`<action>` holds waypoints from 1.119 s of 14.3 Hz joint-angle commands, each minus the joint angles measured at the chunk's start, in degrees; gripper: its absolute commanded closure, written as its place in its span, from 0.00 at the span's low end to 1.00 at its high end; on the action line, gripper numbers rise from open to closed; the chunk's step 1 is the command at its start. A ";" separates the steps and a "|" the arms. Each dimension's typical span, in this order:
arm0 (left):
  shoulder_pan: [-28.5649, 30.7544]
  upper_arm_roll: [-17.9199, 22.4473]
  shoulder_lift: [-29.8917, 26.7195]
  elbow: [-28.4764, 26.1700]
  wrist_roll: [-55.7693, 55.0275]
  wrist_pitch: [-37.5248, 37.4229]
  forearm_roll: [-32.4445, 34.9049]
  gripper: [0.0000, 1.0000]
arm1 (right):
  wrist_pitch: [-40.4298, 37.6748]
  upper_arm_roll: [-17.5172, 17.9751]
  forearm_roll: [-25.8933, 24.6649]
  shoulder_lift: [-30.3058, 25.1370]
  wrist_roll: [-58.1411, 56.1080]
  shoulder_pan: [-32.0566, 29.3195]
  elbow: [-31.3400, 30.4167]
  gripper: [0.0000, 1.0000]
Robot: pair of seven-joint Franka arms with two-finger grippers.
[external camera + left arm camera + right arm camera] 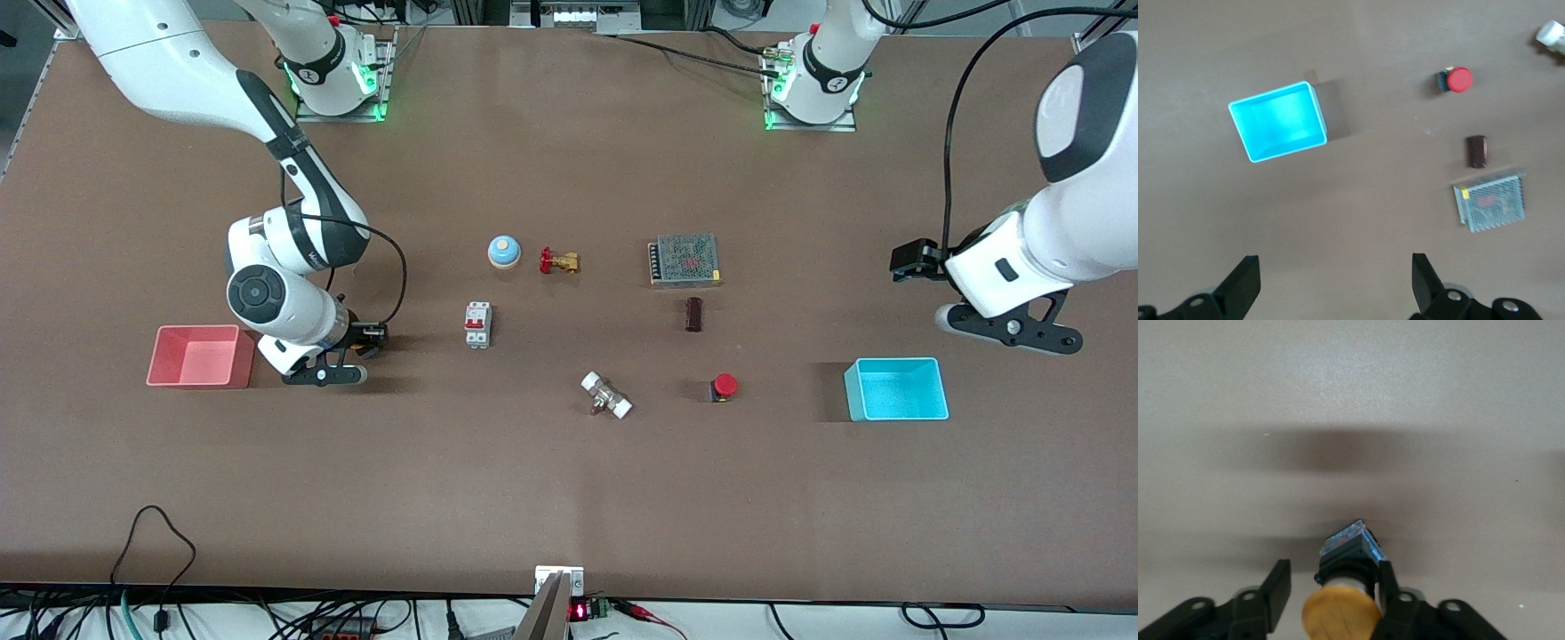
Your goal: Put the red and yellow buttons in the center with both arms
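The yellow button (1341, 613) sits between the fingers of my right gripper (1331, 577), cap toward the camera and black body toward the table. One finger (1386, 583) touches it; the other stands off with a gap, so the gripper is open. This gripper (324, 373) is low over the table beside the pink bin, and the button is hidden in the front view. The red button (725, 386) (1458, 79) stands alone on the brown tabletop (551, 462), toward the left arm's end. My left gripper (1009, 324) (1335, 280) hangs open and empty above the table by the cyan bin.
Pink bin (200, 356) and cyan bin (896, 388) (1278, 121) sit at the two ends. Around the middle lie a blue bell (503, 252), brass valve (558, 261), circuit breaker (477, 324), mesh power supply (684, 260), brown block (694, 314) and white-capped fitting (606, 395).
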 commanded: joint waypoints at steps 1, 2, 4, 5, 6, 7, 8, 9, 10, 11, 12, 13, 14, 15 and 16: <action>1.15 -0.71 -13.50 -20.95 -0.80 14.04 1.73 0.00 | 0.55 0.04 -0.74 -0.69 0.46 -0.16 0.34 0.00; 1.06 -0.79 -15.54 -24.24 -1.07 15.83 1.73 0.00 | 0.47 0.04 -0.30 -1.56 0.46 -0.34 0.78 0.00; 1.06 -0.97 -15.47 -23.57 -1.33 15.33 1.64 0.00 | -1.19 0.04 0.40 -3.58 0.28 -1.74 2.10 0.00; 1.15 -0.71 -15.30 -23.04 -1.68 14.19 1.20 0.00 | -2.51 0.04 1.71 -5.07 0.28 -2.53 2.97 0.00; 1.41 -0.36 -15.12 -21.99 -3.34 13.66 1.11 0.00 | -4.26 -0.04 3.64 -6.74 0.19 -3.49 4.03 0.00; 1.41 -0.44 -14.25 -20.68 -5.70 13.65 1.37 0.00 | -7.24 -0.22 5.66 -8.67 0.02 -4.46 5.17 0.00; 1.33 -0.88 -13.11 -18.92 -8.34 13.48 1.98 0.00 | -9.88 -0.40 6.11 -10.08 0.02 -5.34 6.49 0.00; 1.33 -1.06 -13.36 -18.82 -9.06 13.39 2.34 0.00 | -12.34 -0.57 6.12 -11.84 -0.24 -6.04 7.37 0.00; 1.33 -1.23 -13.80 -18.91 -8.20 12.61 2.34 0.00 | -14.89 -1.18 6.12 -13.86 -1.81 -7.01 8.25 0.00; 1.33 -1.23 -14.32 -18.91 -7.58 11.29 2.26 0.00 | -17.96 -2.75 6.21 -15.53 -4.96 -7.71 9.30 0.00; 1.41 -1.58 -15.02 -18.99 -7.22 10.85 1.91 0.00 | -20.95 -4.07 6.21 -17.02 -8.30 -8.07 10.62 0.00; 1.59 -1.59 -15.21 -18.91 -7.05 10.93 1.73 0.00 | -23.42 -4.96 6.03 -18.95 -11.12 -8.16 12.37 0.00; 1.76 -1.32 -15.21 -18.91 -7.04 11.19 1.20 0.00 | -25.18 -5.75 6.03 -21.41 -13.49 -8.51 12.74 0.00; 2.29 -1.32 -15.21 -18.82 -6.96 11.28 1.11 0.00 | -27.90 -6.11 6.03 -23.61 -15.35 -8.60 12.74 0.00; 2.64 -1.32 -15.21 -18.73 -6.96 11.19 1.11 0.00 | -30.79 -6.28 6.03 -25.63 -16.41 -8.86 12.74 0.00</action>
